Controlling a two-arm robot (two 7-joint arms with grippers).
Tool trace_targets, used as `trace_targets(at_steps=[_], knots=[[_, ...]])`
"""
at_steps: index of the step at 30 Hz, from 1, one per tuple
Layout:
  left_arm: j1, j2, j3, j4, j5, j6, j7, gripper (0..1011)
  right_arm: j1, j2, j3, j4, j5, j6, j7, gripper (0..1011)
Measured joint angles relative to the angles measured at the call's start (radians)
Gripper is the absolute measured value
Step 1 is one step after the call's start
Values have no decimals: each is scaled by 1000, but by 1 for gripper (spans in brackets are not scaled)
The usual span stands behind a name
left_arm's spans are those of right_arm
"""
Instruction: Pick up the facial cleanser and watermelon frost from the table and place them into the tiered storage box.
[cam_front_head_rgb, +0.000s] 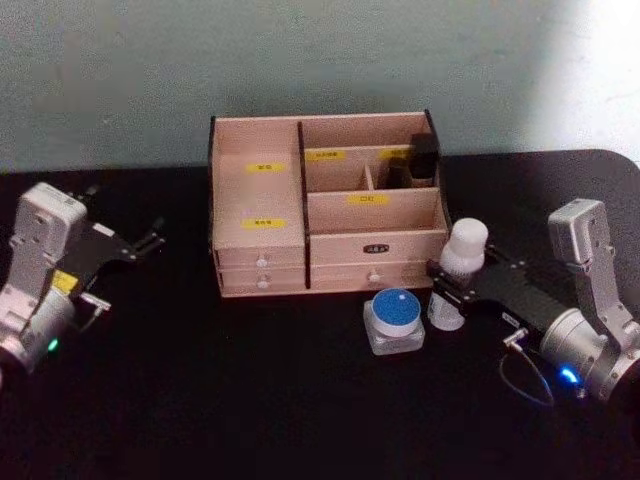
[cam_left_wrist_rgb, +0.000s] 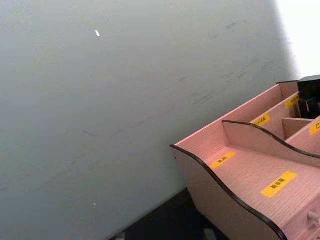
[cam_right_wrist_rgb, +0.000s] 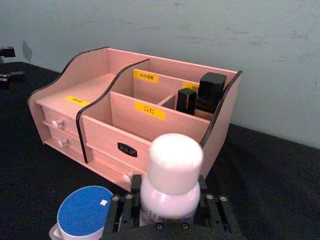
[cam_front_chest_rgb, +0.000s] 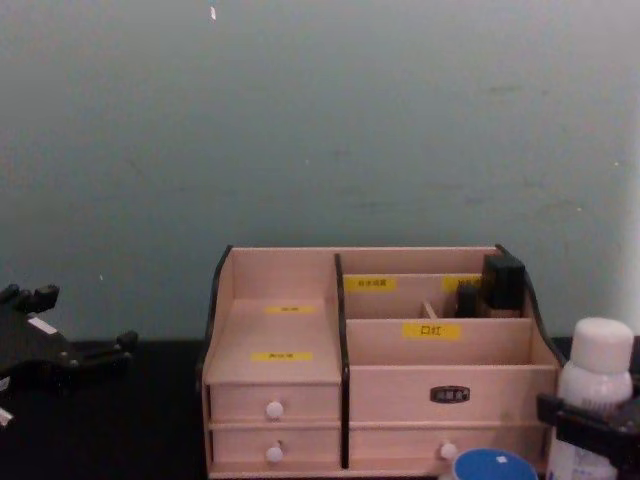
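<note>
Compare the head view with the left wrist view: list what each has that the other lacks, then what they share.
Head view: the left gripper open and idle over the table, the right gripper closing on the white bottle, and the blue-lidded jar beside it.
Left wrist view: the box from its left, outer side face showing, and a white fleck on the wall.
Shared: the box, its yellow labels, a dark item in its rear right compartment, the wall.

I have the tiered storage box at the table's back, against the wall. The bottle stands before its right front corner, between the right gripper's fingers. The jar sits just left of it.
</note>
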Motion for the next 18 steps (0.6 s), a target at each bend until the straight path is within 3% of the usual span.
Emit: trace_targets(at_steps=[2, 9, 18], knots=[[0, 0, 0, 0, 0, 0, 0, 1001, 0, 0, 0, 0, 0, 0, 0, 605], [0, 0, 0, 0, 0, 0, 0, 1001, 0, 0, 0, 0, 1, 0, 0, 602], [0, 0, 0, 0, 0, 0, 0, 1001, -33, 10, 37, -56, 23, 9, 49, 602]])
